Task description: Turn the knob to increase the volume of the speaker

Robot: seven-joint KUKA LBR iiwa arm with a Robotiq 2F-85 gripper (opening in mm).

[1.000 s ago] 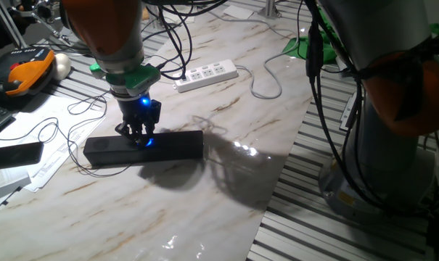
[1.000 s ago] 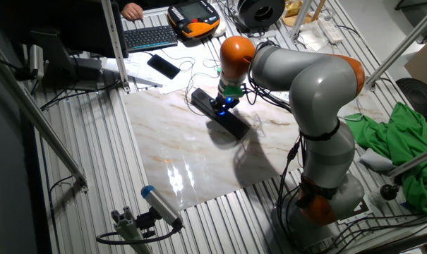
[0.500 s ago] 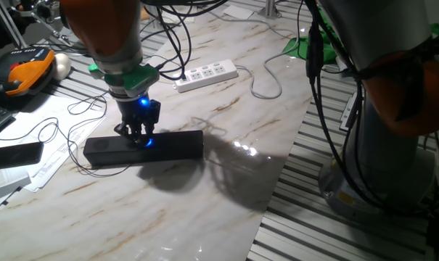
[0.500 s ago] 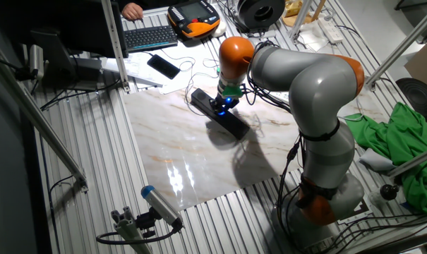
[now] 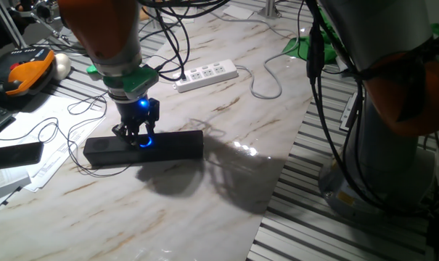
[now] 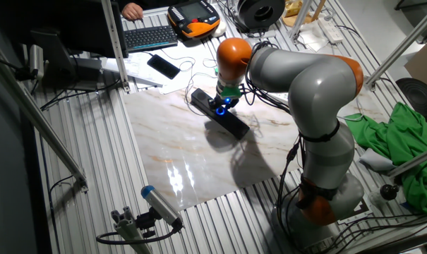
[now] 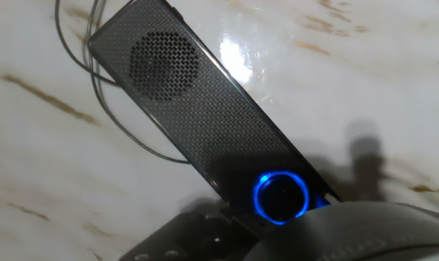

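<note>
Pincer (image 5: 137, 137) vertical over knob (image 7: 280, 196)

You're in a robotics lab, not a home. Evidence: marble-look board (image 5: 226, 181) under the gripper (image 5: 136, 134) sits on a slatted aluminium bench (image 6: 93, 176). Orange teach pendant (image 6: 193, 17) and keyboard (image 6: 151, 36) lie beyond the gripper on the operator's side. White power strip (image 5: 206, 75) and loose cables (image 5: 168, 36) are near it. Aluminium frame bars (image 6: 37, 127) and a clamped camera (image 6: 159, 206) stand well apart from it.
</note>
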